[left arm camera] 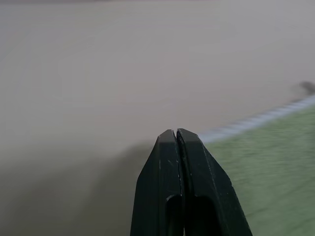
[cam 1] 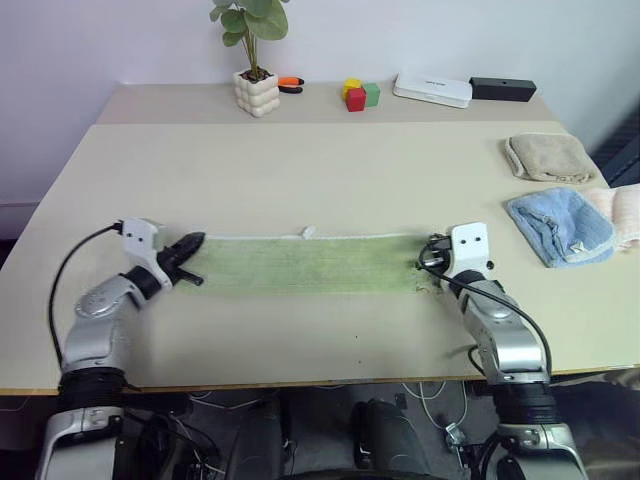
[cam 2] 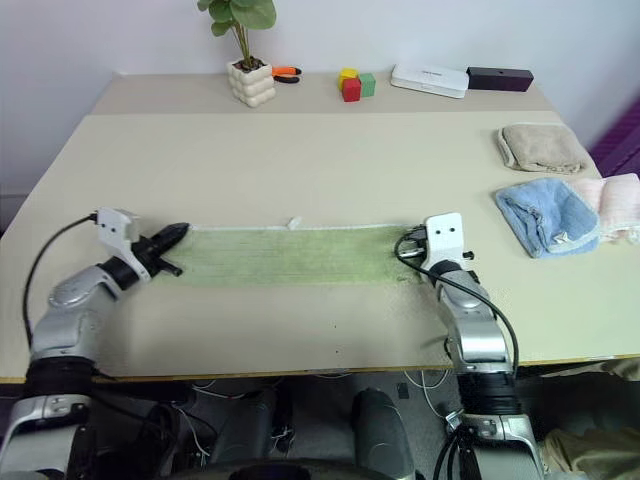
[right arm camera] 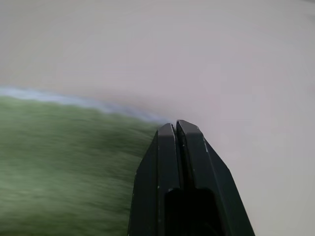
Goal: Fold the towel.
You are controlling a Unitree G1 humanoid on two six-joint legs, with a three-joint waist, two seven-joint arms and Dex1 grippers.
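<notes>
Towel [cam 1: 305,263] lies as a long flat strip on desk [cam 1: 300,170]; left gripper [cam 1: 192,243] and right gripper [right arm camera: 176,129] at its ends, fingers pressed together.

Light green towel [cam 1: 305,264] with pale whitish trim, on beige desk [cam 1: 300,170]. Beige folded towel [cam 1: 548,157]; light blue towel [cam 1: 560,225]; red, yellow, green blocks [cam 1: 359,94]; black-fingered hands.

Beige table [cam 1: 300,170] against plain white wall [cam 1: 100,40].
</notes>
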